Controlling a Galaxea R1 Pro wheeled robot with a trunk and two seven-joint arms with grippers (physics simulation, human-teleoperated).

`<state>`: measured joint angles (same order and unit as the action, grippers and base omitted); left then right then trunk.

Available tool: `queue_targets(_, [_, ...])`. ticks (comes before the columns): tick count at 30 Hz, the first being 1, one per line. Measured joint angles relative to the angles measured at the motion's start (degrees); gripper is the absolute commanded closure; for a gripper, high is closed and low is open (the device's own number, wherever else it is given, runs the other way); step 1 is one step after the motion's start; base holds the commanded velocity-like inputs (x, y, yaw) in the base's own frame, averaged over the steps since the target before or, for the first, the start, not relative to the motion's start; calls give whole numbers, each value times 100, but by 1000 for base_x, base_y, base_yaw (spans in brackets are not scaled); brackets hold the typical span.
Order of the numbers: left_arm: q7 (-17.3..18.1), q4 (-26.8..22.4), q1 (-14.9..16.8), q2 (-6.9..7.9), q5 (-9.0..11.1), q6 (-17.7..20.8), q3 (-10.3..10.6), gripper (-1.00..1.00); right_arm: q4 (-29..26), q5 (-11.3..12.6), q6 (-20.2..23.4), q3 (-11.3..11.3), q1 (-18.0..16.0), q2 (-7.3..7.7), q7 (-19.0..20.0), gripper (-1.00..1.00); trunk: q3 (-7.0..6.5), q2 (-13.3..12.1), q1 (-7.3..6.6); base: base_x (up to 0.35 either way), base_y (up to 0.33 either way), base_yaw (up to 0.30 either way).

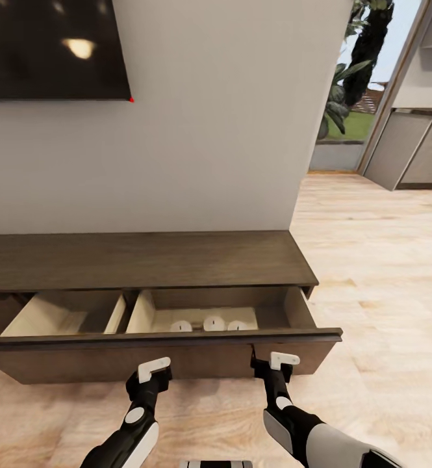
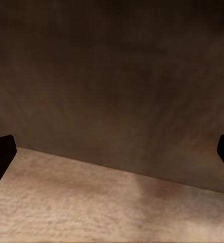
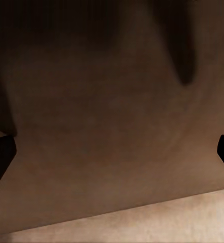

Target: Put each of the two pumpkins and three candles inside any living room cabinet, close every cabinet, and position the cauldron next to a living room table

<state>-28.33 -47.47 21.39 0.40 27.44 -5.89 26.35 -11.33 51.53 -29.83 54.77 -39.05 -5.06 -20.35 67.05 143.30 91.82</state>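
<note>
A: Head view, left to right. Dark wall screen (image 1: 50, 49) at upper left, above the cabinet (image 1: 144, 260). Wide drawer (image 1: 164, 357) pulled open, split into two pale compartments.

B: Contents?

A: Left compartment (image 1: 60, 315) bare. Right compartment (image 1: 216, 315) holding three candles (image 1: 214, 323) in a row near its front, just beside one another.

B: And below the drawer front?

A: Left gripper (image 1: 152, 370) close against the dark front panel, right gripper (image 1: 277, 361) likewise, further right. Wooden floor (image 1: 384, 292) beyond, with grey kitchen units (image 1: 417, 149) and a plant (image 1: 352, 71) at far right.

B: Tool state?

A: Left wrist view: dark fingertips (image 2: 0, 157) at opposite edges, spread wide, nothing between them; brown panel ahead, pale floor beneath. Right wrist view: fingertips (image 3: 0, 162) equally far apart, also holding nothing, facing the same brown panel at close range.

B: Contact with the panel?

A: Cannot tell; near or touching.
</note>
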Motion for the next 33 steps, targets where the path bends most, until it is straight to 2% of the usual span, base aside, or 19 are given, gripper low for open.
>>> queue_targets(33, [1,0,0,6,0,0,-1,-100,0,2,8,-2,0,1,0,-100,0,0,0,167,0,0])
